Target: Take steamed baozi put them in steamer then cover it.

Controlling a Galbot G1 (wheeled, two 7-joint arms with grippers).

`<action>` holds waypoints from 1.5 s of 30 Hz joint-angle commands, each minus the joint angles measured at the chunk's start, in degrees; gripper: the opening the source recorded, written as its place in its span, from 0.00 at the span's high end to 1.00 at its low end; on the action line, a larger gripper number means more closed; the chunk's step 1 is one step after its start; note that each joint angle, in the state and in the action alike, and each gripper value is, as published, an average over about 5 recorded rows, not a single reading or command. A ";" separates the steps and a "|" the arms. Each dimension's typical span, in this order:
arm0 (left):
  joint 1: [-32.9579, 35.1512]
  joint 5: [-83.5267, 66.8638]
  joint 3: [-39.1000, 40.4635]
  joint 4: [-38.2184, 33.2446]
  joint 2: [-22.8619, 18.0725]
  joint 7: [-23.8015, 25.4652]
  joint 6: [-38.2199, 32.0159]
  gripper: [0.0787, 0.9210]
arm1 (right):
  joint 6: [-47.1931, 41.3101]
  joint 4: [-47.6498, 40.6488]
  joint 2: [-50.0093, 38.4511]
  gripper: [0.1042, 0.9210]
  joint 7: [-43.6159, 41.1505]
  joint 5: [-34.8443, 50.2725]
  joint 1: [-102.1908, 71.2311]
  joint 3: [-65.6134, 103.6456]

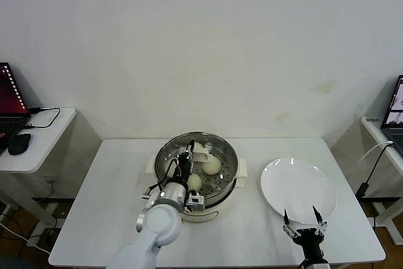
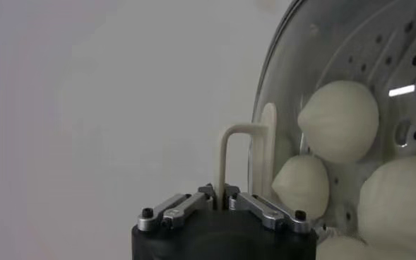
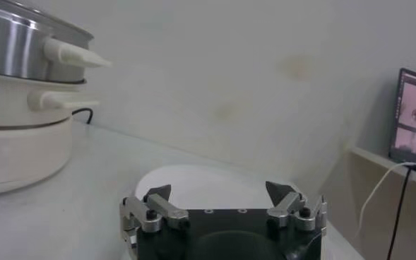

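Left gripper (image 1: 187, 157) with loose handle (image 2: 237, 157) blocks steamer (image 1: 227, 169) mouth; buns (image 1: 211, 164) fill tray. Plate (image 1: 299, 188) bare, right gripper (image 1: 305, 224) at its near edge. Worktop (image 1: 113, 200) left side free.

The left gripper (image 2: 220, 200) is pinched shut on a thin cream-white handle (image 2: 237, 152) that loops up from between its fingers. The handle is a loose plastic piece. Beside it you can see the shiny steamer (image 2: 398, 49) with its holey tray, and four baozi (image 2: 338, 120) sitting inside it, close together.
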 commanded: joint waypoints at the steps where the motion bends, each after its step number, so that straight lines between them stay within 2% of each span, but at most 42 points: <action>1: 0.72 0.14 -0.10 -0.49 -0.21 0.04 -0.54 0.91 | -0.06 -0.01 0.01 0.12 -0.02 -0.01 0.07 -0.11; 4: 1.64 -0.02 -0.26 -1.38 0.02 -0.23 -0.64 0.84 | -0.06 -0.12 -0.01 0.12 -0.03 -0.03 0.10 -0.18; 10: 5.00 -1.77 -1.60 -5.53 1.20 -1.47 -0.93 0.64 | -0.09 -0.13 -0.07 0.12 -0.03 -0.04 0.05 -0.44; 17: 13.01 -11.25 -5.36 -14.01 5.73 -3.40 -1.62 0.39 | -0.05 -0.11 -0.88 0.12 -0.03 0.43 -0.35 -0.50; 21: 18.68 -18.93 -8.82 -19.64 7.21 -6.14 -3.68 0.26 | 0.13 -0.04 -2.01 0.12 -0.04 1.27 -0.96 -0.51; 24: 24.11 -28.43 -12.27 -23.13 7.82 -10.45 -7.08 0.17 | 0.18 0.15 -2.53 0.12 -0.05 1.66 -1.26 -0.67; 27: 29.05 -42.55 -16.81 -23.38 7.56 -18.98 -13.10 0.12 | 0.15 0.27 -2.40 0.12 -0.06 1.84 -1.25 -1.05; 29: 31.54 -52.15 -20.99 -21.29 6.25 -24.81 -19.80 0.12 | 0.44 0.29 -2.42 0.12 -0.09 2.05 -1.36 -1.29; 31: 33.83 -59.81 -24.92 -19.30 4.94 -28.03 -24.72 0.12 | 0.80 0.51 -2.60 0.12 -0.18 2.40 -1.72 -1.58; 33: 36.48 -67.58 -27.55 -18.00 4.46 -29.27 -26.50 0.12 | 1.17 1.08 -3.15 0.12 -0.33 3.21 -2.34 -2.01; 38: 43.11 -83.72 -28.44 -16.10 3.77 -29.79 -29.23 0.12 | 2.80 3.14 -5.24 0.12 -0.23 5.95 -4.24 -2.65; 45: 49.88 -89.78 -30.94 -14.05 2.54 -30.39 -36.20 0.12 | 4.78 5.84 -7.33 0.12 0.14 7.94 -7.68 -3.58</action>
